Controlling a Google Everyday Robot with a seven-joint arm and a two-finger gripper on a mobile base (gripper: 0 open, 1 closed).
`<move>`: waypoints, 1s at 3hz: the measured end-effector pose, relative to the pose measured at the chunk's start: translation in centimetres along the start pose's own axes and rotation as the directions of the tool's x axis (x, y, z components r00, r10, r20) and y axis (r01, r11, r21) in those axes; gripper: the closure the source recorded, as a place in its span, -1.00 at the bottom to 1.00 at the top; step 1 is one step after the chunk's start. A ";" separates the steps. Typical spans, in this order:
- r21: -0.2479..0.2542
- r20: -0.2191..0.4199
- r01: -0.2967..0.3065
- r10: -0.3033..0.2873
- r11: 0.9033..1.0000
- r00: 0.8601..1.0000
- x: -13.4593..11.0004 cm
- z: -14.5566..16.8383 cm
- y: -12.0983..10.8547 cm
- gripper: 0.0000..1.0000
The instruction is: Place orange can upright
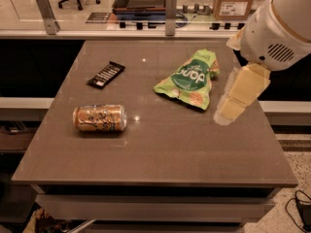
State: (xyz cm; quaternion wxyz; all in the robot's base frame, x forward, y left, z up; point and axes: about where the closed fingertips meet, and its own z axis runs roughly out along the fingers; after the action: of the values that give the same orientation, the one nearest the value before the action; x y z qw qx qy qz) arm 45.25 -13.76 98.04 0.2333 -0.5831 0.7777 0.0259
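Camera view: the orange can (100,118) is lying on its side at the left of the tabletop (160,149), lower left of the frame, nothing touching it. The pincer (226,111) hangs over the right side, just beside the green snack bag (189,79) and well apart from the can. It's released, not clenched. Looks like the approach step to me. Next it'd need to cross left, drop down and grab the can's body.

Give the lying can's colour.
The orange can is orange-gold with dark markings (camera view); gripper is right of the green bag.
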 end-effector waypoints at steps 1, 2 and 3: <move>0.017 0.011 -0.005 0.005 1.000 1.000 -3.0 1.6 1.3 -1.00; 0.027 0.060 -0.007 0.006 1.000 0.998 -5.6 3.0 2.4 -1.00; 0.034 0.118 0.024 -0.028 0.999 0.993 -8.8 4.2 2.6 -1.00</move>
State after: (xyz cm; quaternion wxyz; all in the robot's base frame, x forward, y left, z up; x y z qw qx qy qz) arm 46.13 -3.72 97.14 0.2885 -0.5868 0.7552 0.0448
